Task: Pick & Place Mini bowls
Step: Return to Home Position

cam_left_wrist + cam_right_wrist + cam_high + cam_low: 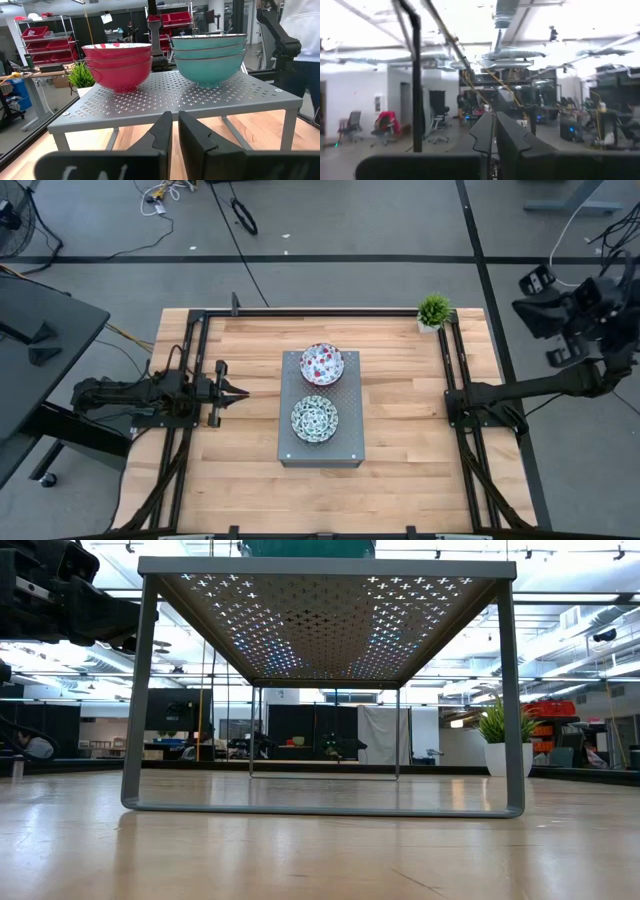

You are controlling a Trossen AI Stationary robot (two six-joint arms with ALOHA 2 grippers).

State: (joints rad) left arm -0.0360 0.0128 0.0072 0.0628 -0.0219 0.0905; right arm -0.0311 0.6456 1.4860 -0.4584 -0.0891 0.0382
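Note:
The mini bowls stand in two stacks on a grey perforated stand (345, 442) in the middle of the table. The red floral stack (322, 364) (117, 67) is at the stand's far end and the blue-green stack (314, 419) (209, 55) at its near end. Each stack rests by its bottom bowl's base. My left gripper (243, 391) (174, 131) is shut and level, left of the stand, pointing at it and holding nothing. My right gripper (528, 305) (494, 125) is shut, raised high beyond the table's right edge and tipped upward at the room.
A small green potted plant (434, 310) stands at the table's far right corner. Black rails (452, 360) run along the table's left, right and far sides. In the low view the stand's legs (140, 700) frame an open space beneath its top.

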